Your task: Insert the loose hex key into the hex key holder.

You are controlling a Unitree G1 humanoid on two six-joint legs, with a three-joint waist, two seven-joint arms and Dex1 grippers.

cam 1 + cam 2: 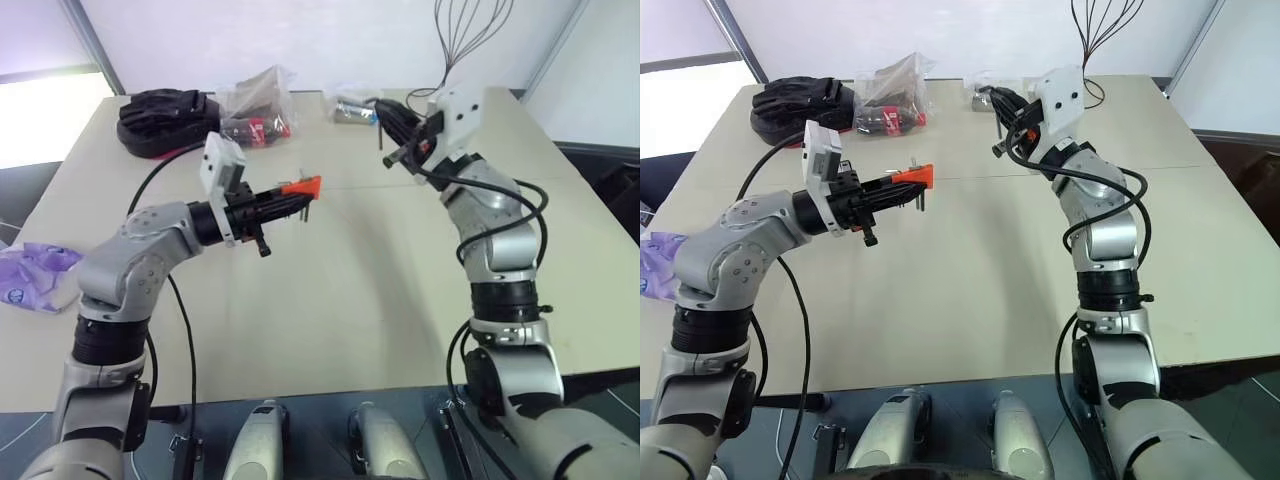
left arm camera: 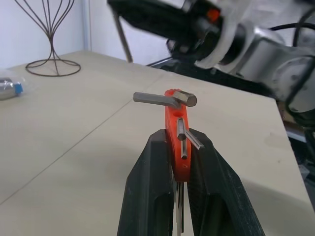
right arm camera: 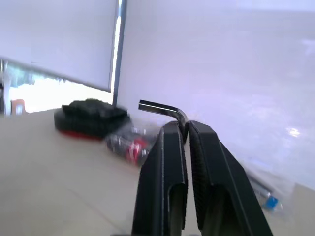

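Nearest, at about 9 o'clock over the beige table [image 1: 330, 330]: left gripper [image 1: 285, 203] raised off the surface, pointing level toward 3 o'clock, fingers [image 2: 147, 196] clamped on the hex key holder [image 1: 301, 187]. Red-orange block pinched edge-on between the pads, short dark keys [image 2: 157, 100] jutting sideways from its free end. Farther back, near 1 o'clock: right gripper [image 1: 395, 130] lifted well above the table, tilted up and toward 10 o'clock, fingers [image 3: 165, 167] pressed together on the loose hex key [image 3: 162, 108]. Key nipped at its bend, one leg poking out beyond the fingertips, the other hanging down past them [image 1: 381, 137]. Key and holder apart, both in the air, open table between them. Along the far edge, from 10 to 12 o'clock: black pouch [image 1: 160, 120], clear plastic bag with red contents [image 1: 255, 110], small wrapped item [image 1: 352, 111], wire stand [image 1: 470, 40]. Purple bag [image 1: 35, 275] on the table's 9 o'clock side.
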